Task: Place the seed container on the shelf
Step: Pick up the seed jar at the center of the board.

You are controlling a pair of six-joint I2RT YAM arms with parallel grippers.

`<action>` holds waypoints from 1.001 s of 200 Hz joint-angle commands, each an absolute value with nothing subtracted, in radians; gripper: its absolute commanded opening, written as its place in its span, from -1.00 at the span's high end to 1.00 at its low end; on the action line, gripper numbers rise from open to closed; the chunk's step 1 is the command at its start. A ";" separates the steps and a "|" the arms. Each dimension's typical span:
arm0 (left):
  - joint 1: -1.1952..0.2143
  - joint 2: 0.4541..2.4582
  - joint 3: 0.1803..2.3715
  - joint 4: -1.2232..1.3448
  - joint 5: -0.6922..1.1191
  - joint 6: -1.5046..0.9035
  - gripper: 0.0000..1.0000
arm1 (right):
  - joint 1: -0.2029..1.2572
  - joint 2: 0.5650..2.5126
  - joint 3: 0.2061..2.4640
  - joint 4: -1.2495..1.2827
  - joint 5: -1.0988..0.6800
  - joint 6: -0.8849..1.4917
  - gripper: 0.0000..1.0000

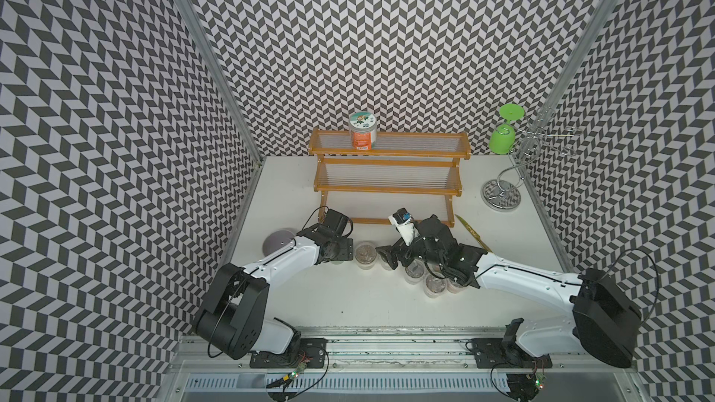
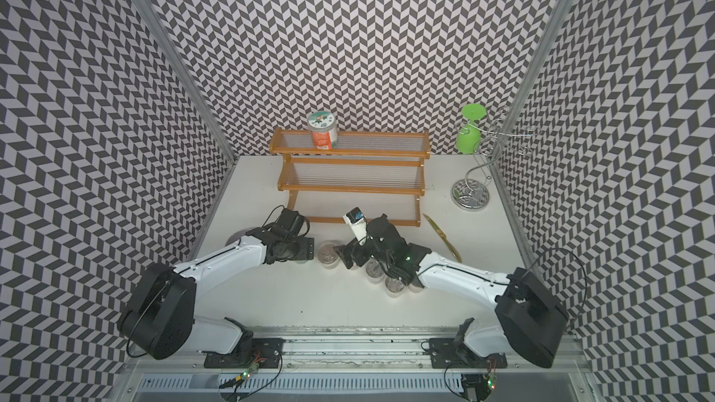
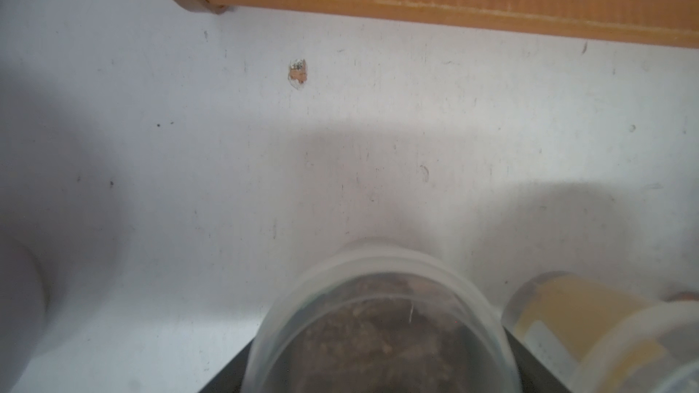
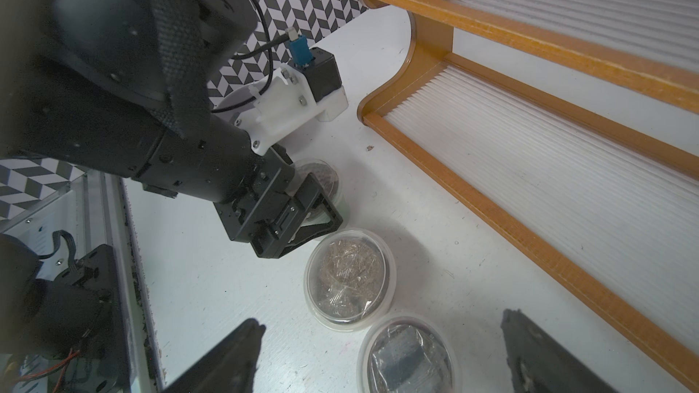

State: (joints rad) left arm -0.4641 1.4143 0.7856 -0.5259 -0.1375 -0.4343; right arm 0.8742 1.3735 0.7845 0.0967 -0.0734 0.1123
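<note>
From my console, the left gripper [image 4: 312, 198] sits astride the seed container [image 4: 321, 176], a small clear lidded tub. It stands on the table [image 1: 348, 303] just in front of the lowest tier of the shelf [image 1: 383, 190]. I cannot tell whether the pads are pressing its wall or only bracketing it. I judge the tub light, thin-walled and slick, so a hard squeeze could flex it or squirt it out. I would take it across the body below the lid rim and carry it upright. A second tub [image 4: 350, 281] stands just beside it, so a wide approach risks a nudge. Further right, the right gripper [image 4: 382, 321] hangs spread wide, holding nothing.
</note>
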 commanded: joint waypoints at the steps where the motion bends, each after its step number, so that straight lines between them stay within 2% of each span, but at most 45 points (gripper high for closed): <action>1: -0.463 1.362 0.810 -0.556 -0.152 -0.413 -0.67 | 0.879 1.346 0.784 0.122 -0.057 0.106 -0.99; 59: -0.464 1.291 0.895 -0.637 -0.115 -0.397 -0.68 | 0.879 1.331 0.778 0.138 -0.038 0.112 -0.99; 107: -0.454 1.286 1.051 -0.721 -0.138 -0.325 -0.70 | 0.875 1.272 0.752 0.166 0.068 0.129 -0.99; 137: -0.431 1.300 1.135 -0.719 -0.093 -0.303 -0.72 | 0.865 1.240 0.721 0.176 0.117 0.156 -0.99; 168: -0.416 1.342 1.235 -0.726 -0.013 -0.291 -0.71 | 0.857 1.221 0.650 0.288 0.037 0.146 -0.99; 200: -0.416 1.352 1.293 -0.775 0.088 -0.266 -0.70 | 0.859 1.250 0.584 0.497 -0.102 -0.059 -0.99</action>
